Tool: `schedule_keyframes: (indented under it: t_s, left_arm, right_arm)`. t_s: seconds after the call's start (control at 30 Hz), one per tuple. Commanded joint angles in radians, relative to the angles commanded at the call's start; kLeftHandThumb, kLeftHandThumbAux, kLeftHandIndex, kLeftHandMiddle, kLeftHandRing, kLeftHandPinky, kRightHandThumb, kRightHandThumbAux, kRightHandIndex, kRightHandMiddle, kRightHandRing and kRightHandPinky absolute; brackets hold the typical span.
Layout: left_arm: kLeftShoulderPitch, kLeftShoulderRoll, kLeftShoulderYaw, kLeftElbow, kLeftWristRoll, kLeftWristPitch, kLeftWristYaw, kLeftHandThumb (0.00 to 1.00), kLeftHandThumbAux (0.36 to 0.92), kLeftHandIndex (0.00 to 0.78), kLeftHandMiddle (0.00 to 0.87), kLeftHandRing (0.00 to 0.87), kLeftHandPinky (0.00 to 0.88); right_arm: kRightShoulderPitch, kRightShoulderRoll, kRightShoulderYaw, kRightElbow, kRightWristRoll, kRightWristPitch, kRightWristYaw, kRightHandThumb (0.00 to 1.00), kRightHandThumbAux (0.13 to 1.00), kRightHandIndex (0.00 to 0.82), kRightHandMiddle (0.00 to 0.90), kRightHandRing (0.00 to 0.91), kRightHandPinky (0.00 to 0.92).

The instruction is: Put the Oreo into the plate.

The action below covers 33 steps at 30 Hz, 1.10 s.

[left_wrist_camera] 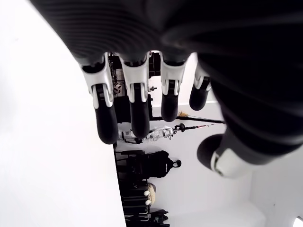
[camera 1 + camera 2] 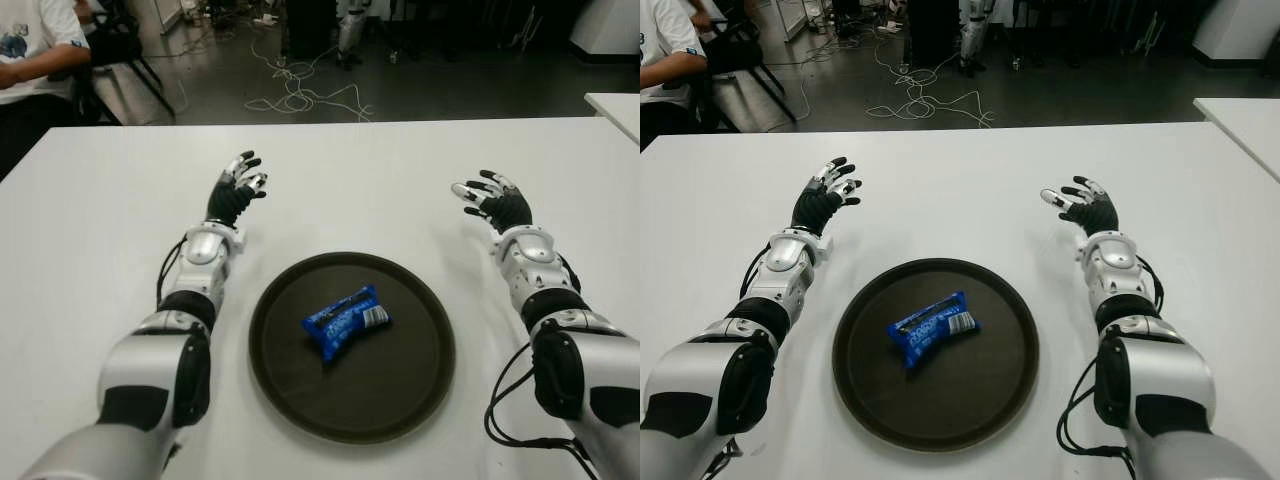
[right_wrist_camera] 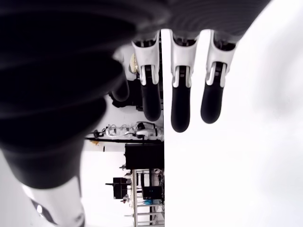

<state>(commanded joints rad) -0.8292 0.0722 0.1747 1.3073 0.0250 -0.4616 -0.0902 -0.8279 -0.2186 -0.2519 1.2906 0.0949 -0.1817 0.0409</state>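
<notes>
Oreo in the plate — my hands empty

On the white table (image 2: pixel 420 160) the dark plate (image 2: pixel 420 390) holds the blue Oreo (image 2: pixel 345 322) near its centre; my left hand (image 2: pixel 234 192) at ten o'clock and right hand (image 2: pixel 496 203) at two o'clock — fingers spread, holding nothing, likely drawn clear.

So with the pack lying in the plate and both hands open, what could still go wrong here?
Little is left to fail: the Oreo pack lies inside the plate. If the left hand or right hand pulls back low, a forearm might nudge the plate's rim and shift it on the table.
</notes>
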Motion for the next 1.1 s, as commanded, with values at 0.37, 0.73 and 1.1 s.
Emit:
schedule_keyframes:
  t_s: [0.37,0.73,1.1]
  left_arm:
    - [0.0,-0.002,0.003,-0.001,-0.007,0.004,-0.01,0.125,0.613,0.057,0.137,0.182,0.273]
    - [0.0,-0.002,0.003,-0.001,-0.005,-0.003,-0.002,0.125,0.59,0.055,0.151,0.194,0.282]
    - [0.0,-0.002,0.005,-0.001,-0.009,0.002,-0.014,0.142,0.585,0.06,0.149,0.193,0.28]
  right_arm:
    - [0.001,0.005,0.011,0.0,-0.015,0.011,-0.004,0.0,0.807,0.177,0.26,0.29,0.346]
    - [0.002,0.005,0.016,0.001,-0.019,0.012,-0.004,0.0,0.811,0.187,0.273,0.298,0.346]
    - [0.003,0.004,0.017,-0.001,-0.019,0.008,-0.003,0.0,0.812,0.181,0.269,0.296,0.346]
